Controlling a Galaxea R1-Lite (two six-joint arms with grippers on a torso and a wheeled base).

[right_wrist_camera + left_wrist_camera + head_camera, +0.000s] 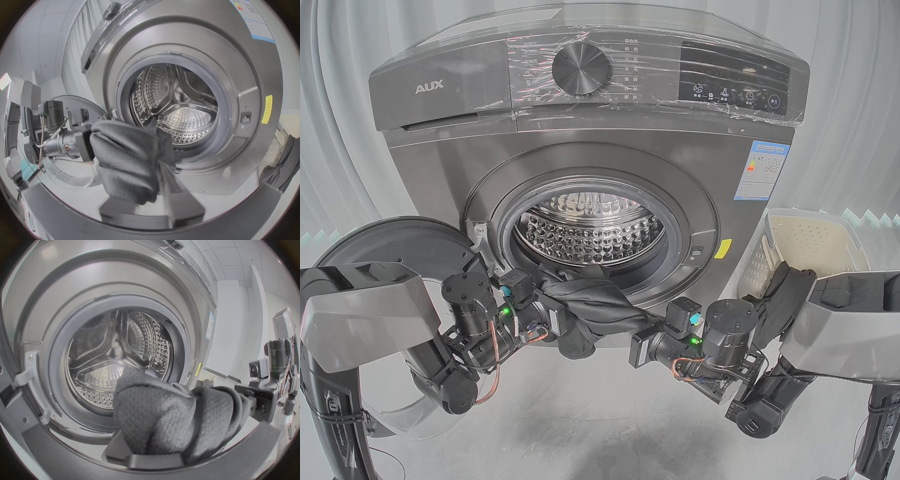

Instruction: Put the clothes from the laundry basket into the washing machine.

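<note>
A dark grey garment hangs bunched between my two grippers, just in front of the lower rim of the washing machine's drum opening. My left gripper is shut on the garment's left end and my right gripper is opening on its right end. The cloth drapes over the left fingers, and one of the right fingers is in plain view beside the cloth. The cream laundry basket stands to the machine's right, with another dark cloth hanging over its near edge.
The round machine door is swung wide open to the left, behind my left arm. The steel drum holds nothing that I can see. Bare grey floor lies below the grippers.
</note>
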